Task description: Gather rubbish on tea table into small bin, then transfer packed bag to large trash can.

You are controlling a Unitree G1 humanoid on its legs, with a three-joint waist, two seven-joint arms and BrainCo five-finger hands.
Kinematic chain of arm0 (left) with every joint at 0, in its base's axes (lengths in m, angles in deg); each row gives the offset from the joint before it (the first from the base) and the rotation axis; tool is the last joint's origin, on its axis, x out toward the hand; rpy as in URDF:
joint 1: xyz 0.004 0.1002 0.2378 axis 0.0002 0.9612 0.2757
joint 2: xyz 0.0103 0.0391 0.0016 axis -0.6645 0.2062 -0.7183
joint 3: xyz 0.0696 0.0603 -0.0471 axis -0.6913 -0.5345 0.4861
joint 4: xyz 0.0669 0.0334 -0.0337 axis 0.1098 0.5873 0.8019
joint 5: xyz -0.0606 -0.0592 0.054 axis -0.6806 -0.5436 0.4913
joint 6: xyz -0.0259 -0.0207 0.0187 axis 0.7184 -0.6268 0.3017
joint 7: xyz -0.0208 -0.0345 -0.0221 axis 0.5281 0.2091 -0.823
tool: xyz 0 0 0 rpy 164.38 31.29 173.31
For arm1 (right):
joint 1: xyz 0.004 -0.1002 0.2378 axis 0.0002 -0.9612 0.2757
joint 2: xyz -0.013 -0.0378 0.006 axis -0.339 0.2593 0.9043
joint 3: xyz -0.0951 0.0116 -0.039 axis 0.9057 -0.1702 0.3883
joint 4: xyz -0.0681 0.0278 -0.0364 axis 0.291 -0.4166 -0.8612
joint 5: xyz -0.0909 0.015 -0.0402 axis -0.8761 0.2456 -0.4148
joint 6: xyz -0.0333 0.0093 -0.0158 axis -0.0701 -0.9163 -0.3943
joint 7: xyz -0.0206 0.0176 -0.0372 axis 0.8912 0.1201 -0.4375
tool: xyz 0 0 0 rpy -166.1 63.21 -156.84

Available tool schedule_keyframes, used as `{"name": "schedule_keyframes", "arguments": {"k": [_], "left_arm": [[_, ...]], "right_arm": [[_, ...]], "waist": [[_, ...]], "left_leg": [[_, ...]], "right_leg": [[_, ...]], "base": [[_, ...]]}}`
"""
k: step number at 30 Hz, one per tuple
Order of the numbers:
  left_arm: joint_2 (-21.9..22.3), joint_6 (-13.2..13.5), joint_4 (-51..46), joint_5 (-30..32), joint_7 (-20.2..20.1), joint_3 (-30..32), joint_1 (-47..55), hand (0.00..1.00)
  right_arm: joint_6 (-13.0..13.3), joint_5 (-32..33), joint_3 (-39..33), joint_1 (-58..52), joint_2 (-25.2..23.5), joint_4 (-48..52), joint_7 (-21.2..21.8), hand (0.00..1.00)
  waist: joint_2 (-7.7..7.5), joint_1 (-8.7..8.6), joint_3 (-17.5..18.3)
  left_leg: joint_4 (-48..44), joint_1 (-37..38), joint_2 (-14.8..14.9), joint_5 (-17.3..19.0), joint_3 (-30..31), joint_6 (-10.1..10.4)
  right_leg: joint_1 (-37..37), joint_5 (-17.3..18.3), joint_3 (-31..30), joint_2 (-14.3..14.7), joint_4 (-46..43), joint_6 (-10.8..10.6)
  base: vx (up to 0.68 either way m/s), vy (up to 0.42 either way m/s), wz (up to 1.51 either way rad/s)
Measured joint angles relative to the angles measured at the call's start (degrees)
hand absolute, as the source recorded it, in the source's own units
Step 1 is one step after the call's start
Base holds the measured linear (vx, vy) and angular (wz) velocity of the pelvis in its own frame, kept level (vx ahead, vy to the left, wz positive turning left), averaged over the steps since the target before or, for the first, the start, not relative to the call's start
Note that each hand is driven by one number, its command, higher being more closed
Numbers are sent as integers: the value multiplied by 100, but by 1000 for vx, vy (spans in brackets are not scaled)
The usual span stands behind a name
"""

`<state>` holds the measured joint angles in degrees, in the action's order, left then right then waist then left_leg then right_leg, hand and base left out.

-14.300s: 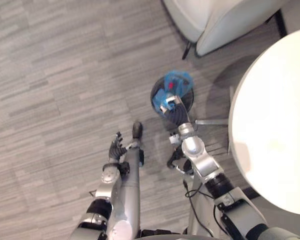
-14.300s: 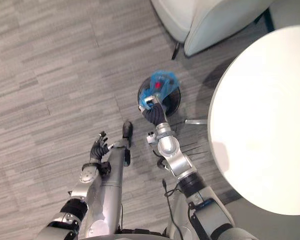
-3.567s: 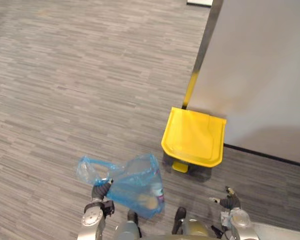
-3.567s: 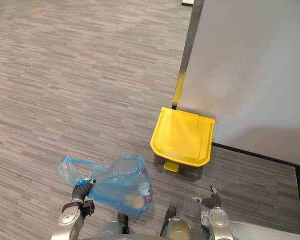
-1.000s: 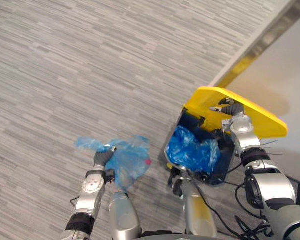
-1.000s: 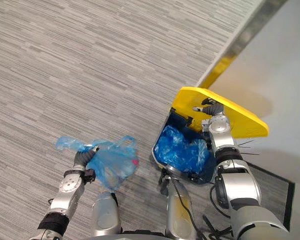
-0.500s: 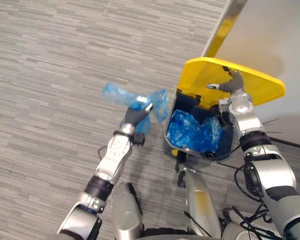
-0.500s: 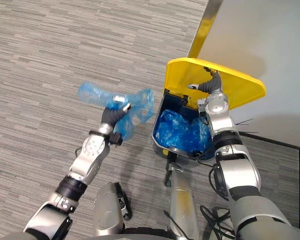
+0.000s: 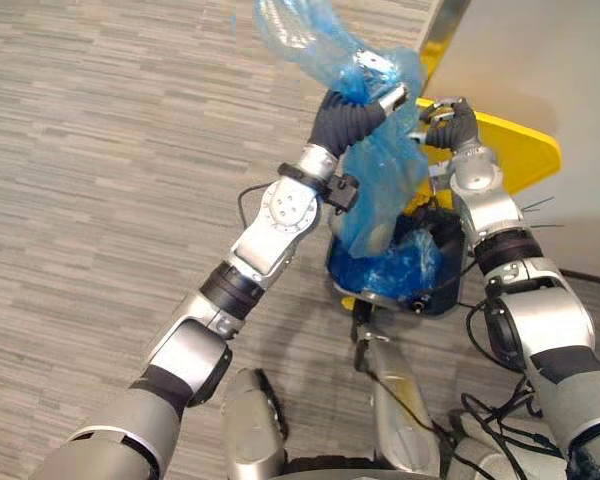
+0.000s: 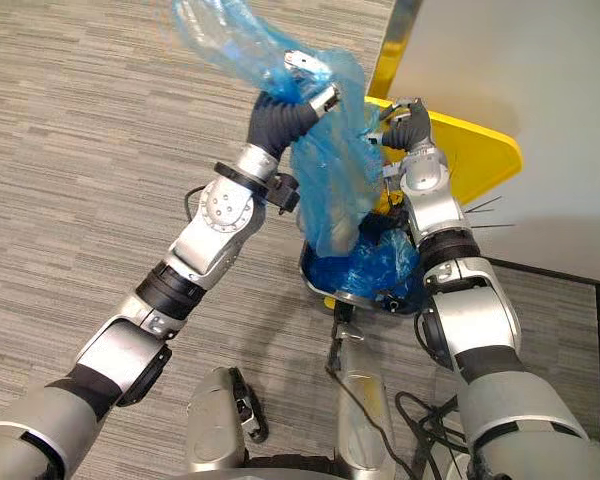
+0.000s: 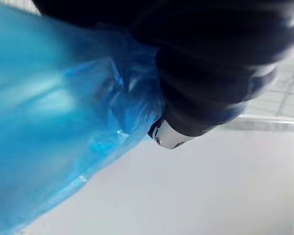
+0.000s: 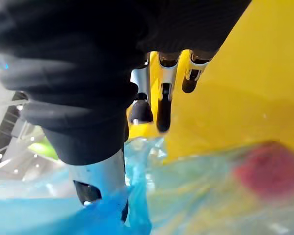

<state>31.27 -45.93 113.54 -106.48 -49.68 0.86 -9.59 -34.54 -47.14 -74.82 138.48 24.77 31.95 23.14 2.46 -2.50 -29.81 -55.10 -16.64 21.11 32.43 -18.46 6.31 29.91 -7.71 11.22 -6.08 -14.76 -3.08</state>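
Packed blue bag [image 9: 380, 190], gripped by the left robot hand [image 9: 352, 112], hangs over the large trash can [image 9: 442, 245], its lid [image 9: 525, 160] propped by the straight-fingered right robot hand [image 9: 452, 125]; lowering and releasing looks next.

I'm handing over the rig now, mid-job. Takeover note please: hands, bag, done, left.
Left hand: shut on the blue rubbish bag, raised over the large trash can.
Right hand: open, pressed against the yellow lid, propping it up.
Bag hangs over the can's open mouth, above the blue liner; not yet released.
Done: bag packed, at the can, lid open.
Left: lower it in, let go, close lid.
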Motion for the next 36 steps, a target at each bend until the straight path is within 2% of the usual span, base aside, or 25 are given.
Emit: {"name": "schedule_keyframes", "arguments": {"k": [3, 7, 12, 13, 15, 16, 21, 24, 29, 36], "left_arm": [[101, -245, 911, 312, -9, -121, 1, 100], [183, -411, 1574, 595, 4, -121, 1, 100], [214, -517, 2034, 815, 23, -106, 0, 100], [216, -564, 2147, 905, 19, -100, -1, 100], [238, -628, 2308, 1017, -6, -94, -4, 100], [231, -654, 2359, 1099, -21, -94, -4, 0], [236, -764, 2540, 1620, -138, -66, -243, 0], [246, -900, 2763, 2429, -123, 97, -454, 0], [500, -1239, 3015, 3441, -112, 583, -377, 0], [472, -1265, 2870, 3681, -57, 673, -225, 0]], "right_arm": [[189, 0, -46, 287, 19, -131, -5, 0], [355, 3, -105, 412, 18, -42, -37, 0], [487, -3, -60, 458, -78, 762, -98, 0], [536, -3, -31, 462, -163, 966, -165, 0], [585, 0, 16, 462, -259, 1259, -257, 0], [594, 6, 36, 462, -312, 1438, -288, 0], [641, 62, 263, 464, -418, 1906, -504, 0], [799, 179, 469, 466, -477, 2064, -510, 0], [795, 192, 635, 456, -466, 2048, -450, 0], [635, 209, 651, 51, -435, 2344, -359, 0]], "waist": [[-23, -57, -57], [-75, -98, -115], [-79, -119, -119], [-81, -151, -127], [-82, -247, -133], [-80, -294, -135], [-78, -311, -144], [-78, -332, -144], [-78, -336, -144], [-78, -290, -144]], "left_leg": [[-100, -195, 70, 13, -67, -23], [-211, -378, 130, 53, -158, -81], [-701, -884, 381, 342, -425, -132], [-814, -991, 461, 422, -493, -158], [-884, -1151, 505, 453, -519, -198], [-909, -1234, 531, 457, -527, -187], [-922, -1316, 690, 488, -662, -149], [-926, -1383, 752, 487, -667, -147], [-977, -1496, 798, 496, -426, -160], [-1087, -1512, 846, 484, -149, -102]], "right_leg": [[221, -66, 11, 57, -1, 73], [485, -64, -25, 81, -102, 77], [1149, -75, 330, -46, -315, 182], [1272, -136, 389, -35, -309, 247], [1438, -164, 383, -16, -315, 244], [1524, -175, 387, 0, -321, 257], [1765, -220, 336, 124, -377, 269], [1880, -203, 337, 158, -462, 259], [1882, -107, 444, 118, -652, 239], [1820, 98, 587, 36, -1019, 240]], "base": [[-1, 21, -18], [7, 12, -16], [-14, 13, -41], [-27, 1, -39], [-21, -8, -20], [-10, -11, -11], [23, -31, -21], [8, -49, -7], [-44, -75, 13], [-44, -56, 14]]}}
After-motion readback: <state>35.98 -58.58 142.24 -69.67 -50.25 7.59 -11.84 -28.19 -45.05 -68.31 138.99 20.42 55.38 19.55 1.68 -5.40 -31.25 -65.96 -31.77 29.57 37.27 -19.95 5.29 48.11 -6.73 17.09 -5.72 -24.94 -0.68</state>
